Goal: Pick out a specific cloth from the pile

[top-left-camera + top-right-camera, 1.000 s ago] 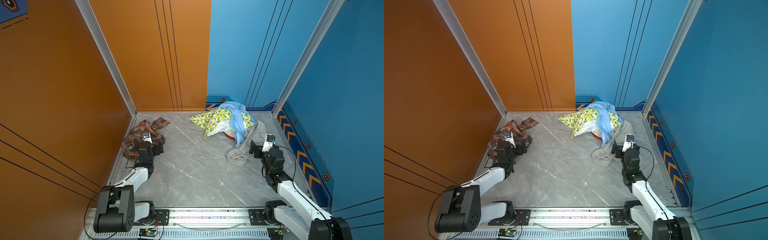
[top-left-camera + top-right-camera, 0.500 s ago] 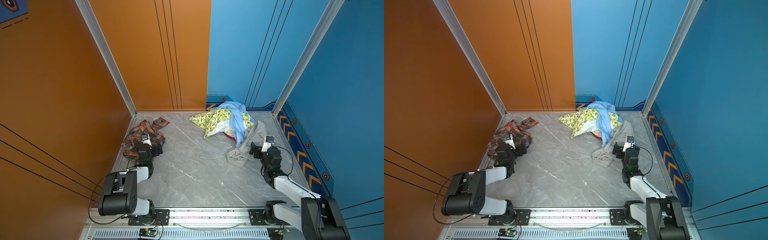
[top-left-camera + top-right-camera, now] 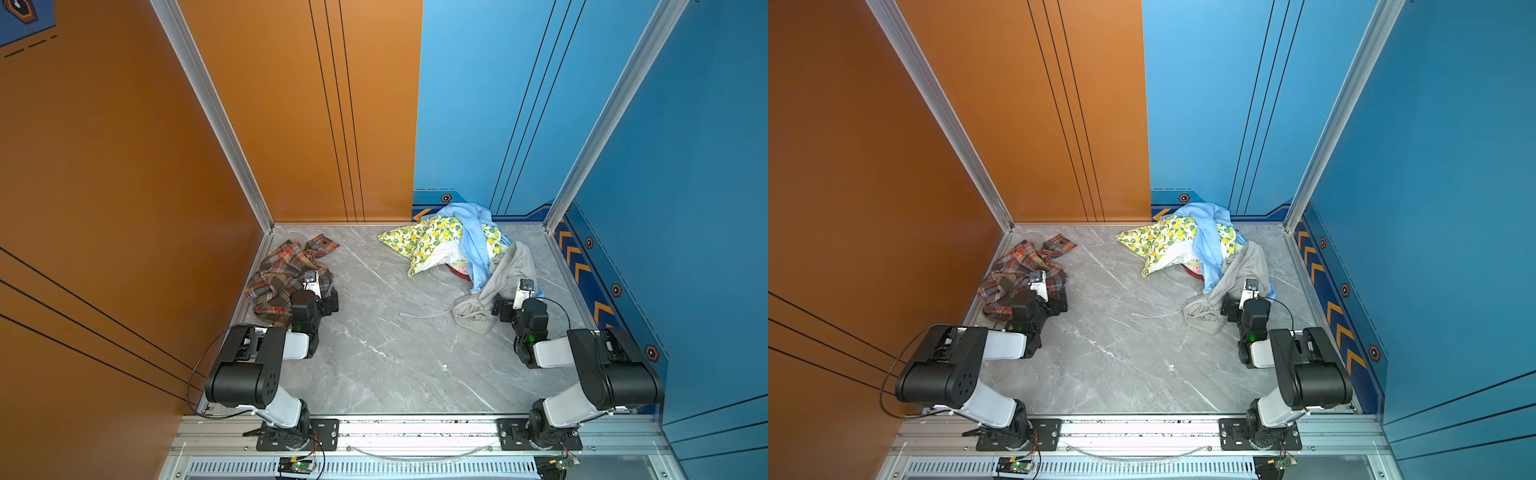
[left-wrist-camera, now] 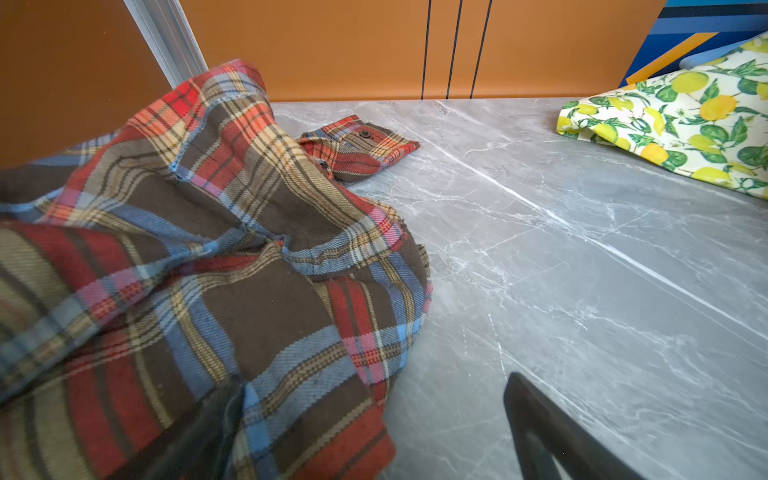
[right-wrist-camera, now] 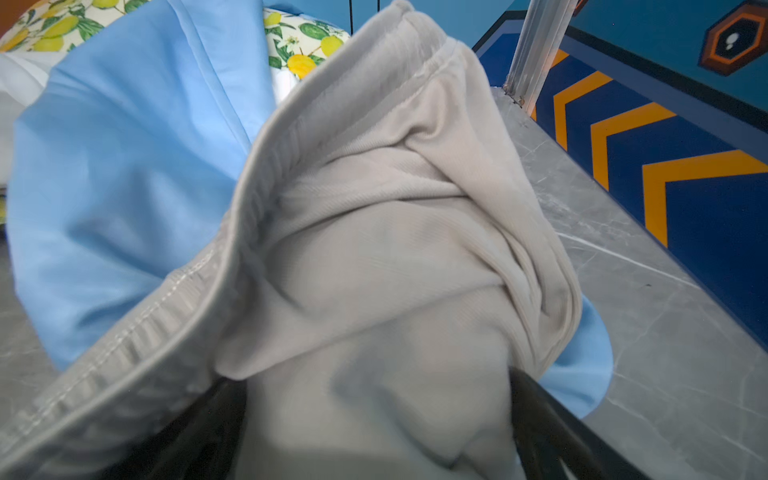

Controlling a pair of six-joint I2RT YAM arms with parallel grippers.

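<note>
The plaid cloth (image 3: 286, 274) (image 3: 1021, 270) lies crumpled by itself at the left wall, a buttoned cuff spread toward the back. My left gripper (image 3: 322, 297) (image 3: 1052, 301) is open at its near right edge. In the left wrist view one finger is over the cloth (image 4: 187, 249), and the left gripper (image 4: 370, 399) has its other finger over bare floor. The pile (image 3: 457, 245) (image 3: 1192, 245) sits at the back right. My right gripper (image 3: 513, 303) (image 5: 374, 415) is open, its jaws on either side of a fold of the pile's grey garment (image 5: 395, 228).
The pile holds a lemon-print cloth (image 3: 424, 241) (image 4: 685, 124), a light blue one (image 3: 473, 245) (image 5: 124, 166) and the grey garment (image 3: 498, 278). A pale drawstring (image 3: 419, 313) trails onto the marble floor (image 3: 386, 353). Orange and blue walls enclose three sides. A metal rail (image 3: 415, 428) runs along the front.
Both arms have lowered their grippers, and both grippers have drawn back slightly. Both stay open. The cloths have not moved.
</note>
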